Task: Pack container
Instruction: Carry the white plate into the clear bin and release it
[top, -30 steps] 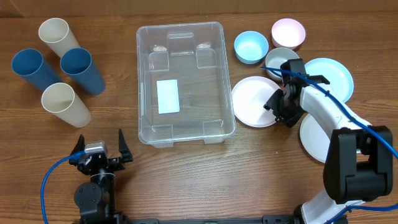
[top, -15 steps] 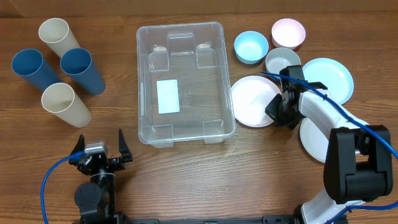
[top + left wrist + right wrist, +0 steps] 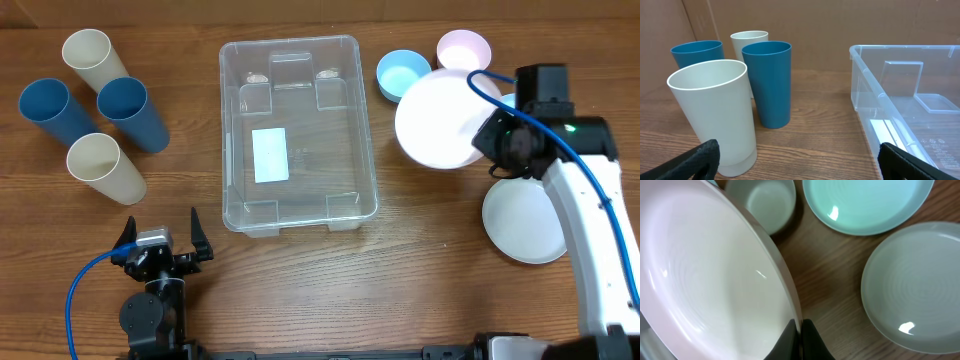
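Observation:
The container [image 3: 310, 120], a clear rectangular bin with a white label [image 3: 270, 155] on its bottom, stands empty at mid-table; its far left corner shows in the left wrist view [image 3: 910, 95]. My right gripper [image 3: 488, 135] is shut on the rim of a white plate [image 3: 438, 118], holding it tilted in the air right of the container. The right wrist view shows the fingers [image 3: 812, 337] pinching that plate [image 3: 715, 280] at its edge. My left gripper [image 3: 160, 238] rests open at the table's front left, with nothing between its fingers [image 3: 695, 160].
Two blue cups [image 3: 130, 110] and two cream cups [image 3: 100, 165] stand left of the container. A blue bowl [image 3: 400, 72], a pink bowl [image 3: 463, 48], a grey bowl [image 3: 767, 202], a light blue plate [image 3: 865, 202] and a white plate [image 3: 525, 222] lie at the right.
My right gripper closed on the white plate's rim and lifted it off the table, up and back towards the bowls. The left arm has not moved.

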### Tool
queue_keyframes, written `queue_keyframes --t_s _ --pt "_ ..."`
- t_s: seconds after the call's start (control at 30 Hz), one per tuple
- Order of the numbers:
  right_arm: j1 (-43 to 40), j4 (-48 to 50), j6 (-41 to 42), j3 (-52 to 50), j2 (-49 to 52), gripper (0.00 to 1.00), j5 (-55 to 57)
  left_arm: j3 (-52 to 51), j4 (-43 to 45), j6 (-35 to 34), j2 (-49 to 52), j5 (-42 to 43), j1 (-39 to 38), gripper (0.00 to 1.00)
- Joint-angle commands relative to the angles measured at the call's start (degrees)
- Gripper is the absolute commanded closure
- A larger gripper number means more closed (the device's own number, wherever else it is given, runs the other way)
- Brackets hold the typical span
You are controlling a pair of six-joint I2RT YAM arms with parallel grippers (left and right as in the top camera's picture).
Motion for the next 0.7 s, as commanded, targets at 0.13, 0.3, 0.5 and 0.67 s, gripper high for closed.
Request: queue_keyframes --t_s 0.13,0.3,0.5,0.67 --pt "7.8 3.6 -4.8 7.7 -6.9 0.96 -4.6 -0.2 -0.1 0.8 -0.4 0.0 0.4 0.0" --pt "22.4 12.2 -3.1 7.6 -1.2 0.96 -3.0 -0.2 -0.1 0.8 -0.4 0.0 0.4 0.0" --pt "28.8 13.2 -1.5 7.6 14.2 0.96 -3.7 -0.2 -0.1 0.8 -0.4 0.0 0.4 0.0" --pt "33.4 13.1 -1.5 6.6 19.8 0.96 -4.8 -0.2 -0.1 0.8 -0.4 0.0 0.4 0.0"
